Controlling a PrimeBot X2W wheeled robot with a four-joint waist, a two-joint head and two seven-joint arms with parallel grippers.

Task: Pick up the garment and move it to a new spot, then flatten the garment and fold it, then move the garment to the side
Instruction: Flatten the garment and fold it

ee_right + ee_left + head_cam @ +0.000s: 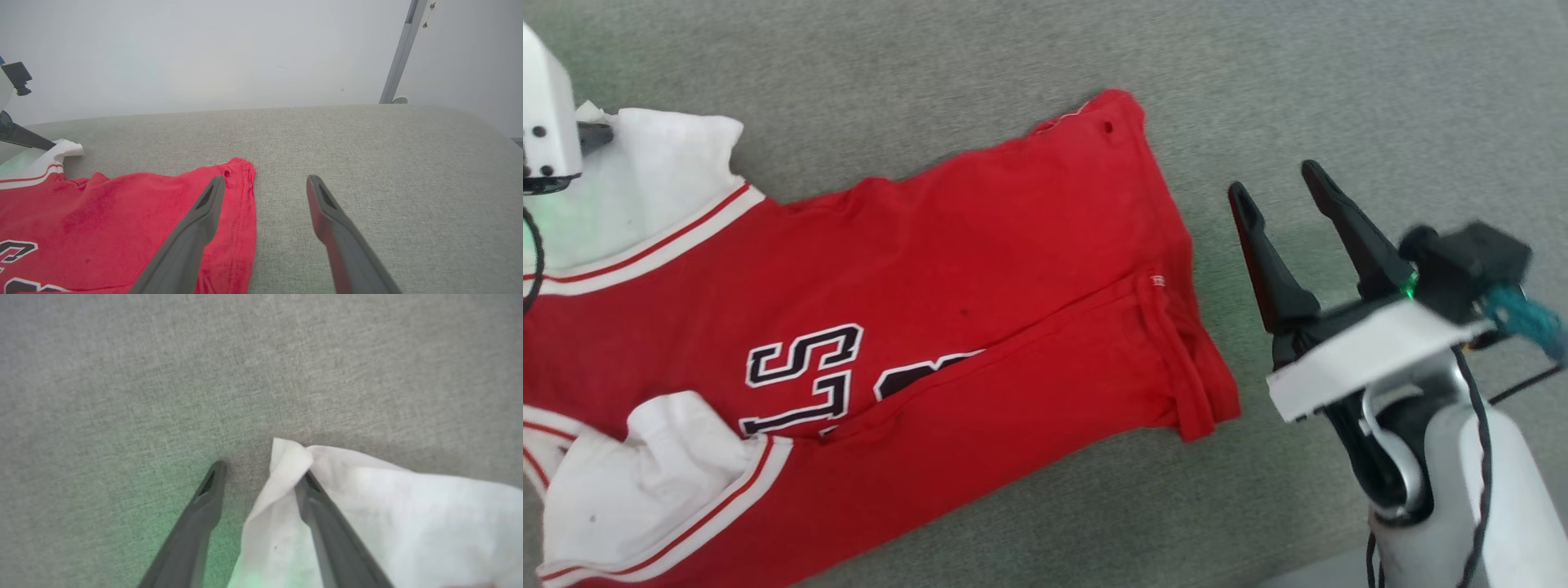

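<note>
I see the garment (980, 269) lying on the gray fabric (1339, 73). My left gripper (262, 471) has its jaws apart at the far sleeve (408, 506) corner. My right gripper (1274, 178), released, hovers just right of the hem.

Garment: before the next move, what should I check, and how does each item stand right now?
1. Left gripper at the white sleeve: ok; jaws apart, sleeve edge between them.
2. Sleeve pinched: not ok; nothing clamped.
3. Right gripper free: ok; open, beside the hem of the garment, apart from it.
4. Garment flat: not ok; one long edge folded over the lettering, near sleeve bunched.
5. Layers between the left fingers: cannot tell.
</note>
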